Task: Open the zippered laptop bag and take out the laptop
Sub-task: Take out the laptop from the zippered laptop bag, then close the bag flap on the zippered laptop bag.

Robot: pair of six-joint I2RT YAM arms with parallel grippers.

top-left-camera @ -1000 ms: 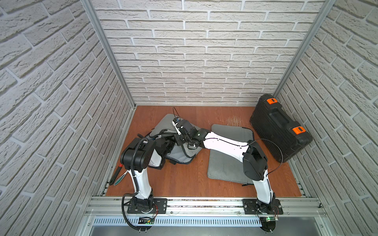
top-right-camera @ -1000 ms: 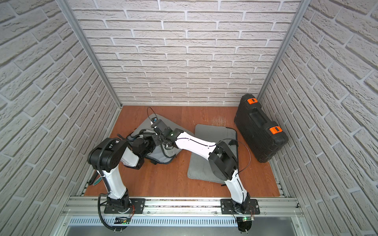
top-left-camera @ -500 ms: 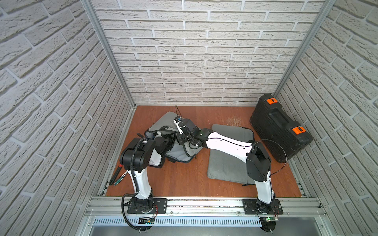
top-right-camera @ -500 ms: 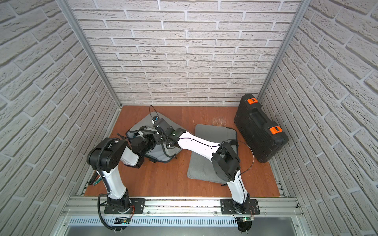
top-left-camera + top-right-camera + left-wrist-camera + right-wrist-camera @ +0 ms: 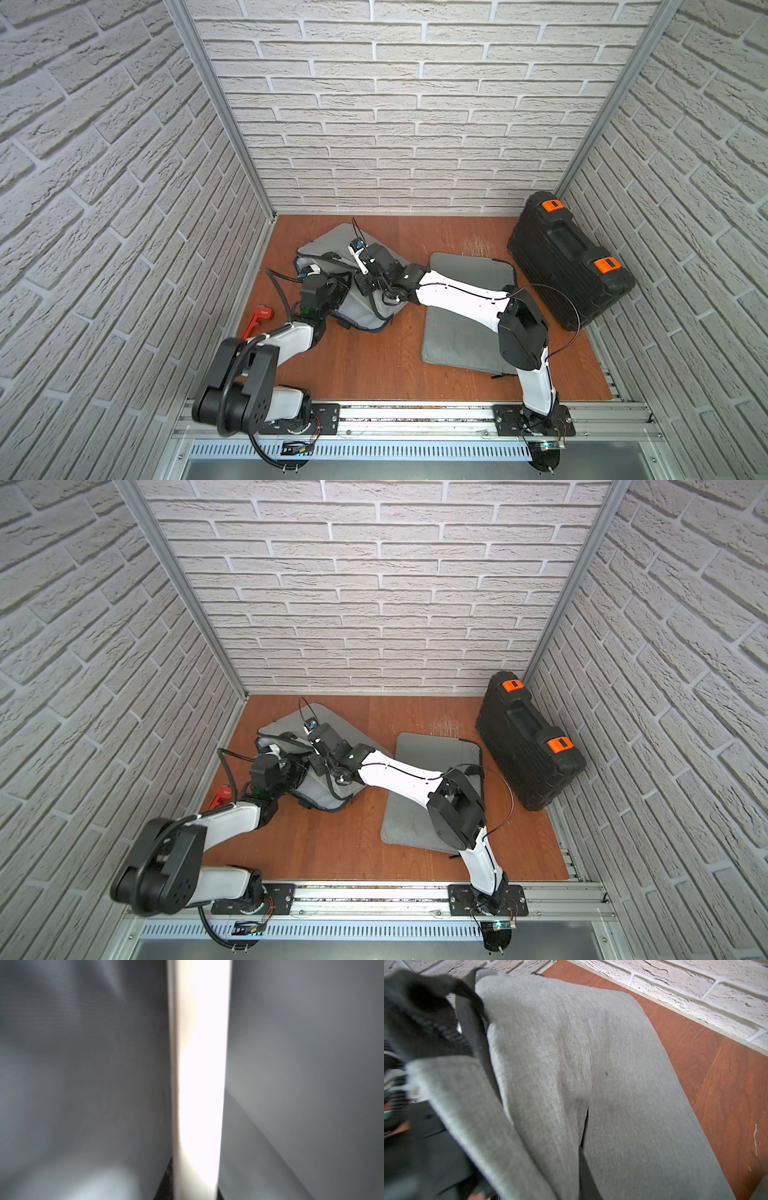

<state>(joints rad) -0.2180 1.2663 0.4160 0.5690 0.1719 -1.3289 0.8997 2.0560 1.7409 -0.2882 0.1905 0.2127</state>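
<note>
Bag [image 5: 328,245] sits back-left on the counter [image 5: 374,361], looks unzipped. Right gripper [image 5: 360,269] is closed narrow, pinching its flap up. Left gripper [image 5: 341,286] is buried inside, can't tell its state. Only the laptop's edge is visible, so pulling it out's still left.

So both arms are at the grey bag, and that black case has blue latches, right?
Only the colour is wrong: the black case has orange latches, as both top views show. The left arm and right arm are at the grey bag.
</note>
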